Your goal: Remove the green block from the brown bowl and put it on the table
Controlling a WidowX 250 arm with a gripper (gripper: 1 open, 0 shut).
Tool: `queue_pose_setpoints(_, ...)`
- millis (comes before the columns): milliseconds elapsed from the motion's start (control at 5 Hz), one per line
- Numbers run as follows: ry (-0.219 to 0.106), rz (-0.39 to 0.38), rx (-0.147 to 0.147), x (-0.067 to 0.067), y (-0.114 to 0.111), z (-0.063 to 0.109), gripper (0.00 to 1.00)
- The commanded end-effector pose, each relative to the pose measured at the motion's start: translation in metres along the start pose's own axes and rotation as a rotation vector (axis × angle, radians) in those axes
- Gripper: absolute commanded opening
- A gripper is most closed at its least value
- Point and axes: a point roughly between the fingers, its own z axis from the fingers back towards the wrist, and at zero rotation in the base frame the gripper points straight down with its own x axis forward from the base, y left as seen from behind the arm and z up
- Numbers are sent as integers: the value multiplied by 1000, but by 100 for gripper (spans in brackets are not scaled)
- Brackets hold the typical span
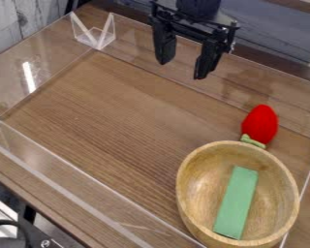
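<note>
Camera view: gripper [193, 73] spread, nothing held; green block [236, 202] lies flat in bowl [188, 208], so fingers could hit the rim.

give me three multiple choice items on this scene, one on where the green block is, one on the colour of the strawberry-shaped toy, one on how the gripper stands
1. Where is the green block?
A) on the bare tabletop
B) inside the brown bowl
C) between the gripper's fingers

2. What colour is the body of the strawberry-shaped toy?
A) red
B) blue
C) yellow

3. How does the gripper stand?
A) shut on the bowl's rim
B) shut on the toy
C) open, holding nothing

1: B, the green block lies within the rim of the brown bowl.
2: A, the strawberry-shaped toy has a red body with a green end.
3: C, the gripper has its fingers apart above the table, nothing between them.
</note>
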Motion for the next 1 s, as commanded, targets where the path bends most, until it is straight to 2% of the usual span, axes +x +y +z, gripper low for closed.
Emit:
queue_pose_setpoints(0,33,63,-12,-9,-6,-17,100)
queue_pose_setpoints(200,52,118,-35,-25,-36,-31,100)
queue_pose_setpoints(600,44,-21,-44,-48,-93,-22,100)
queue_pose_setpoints(800,31,138,-65,-54,-104,-16,100)
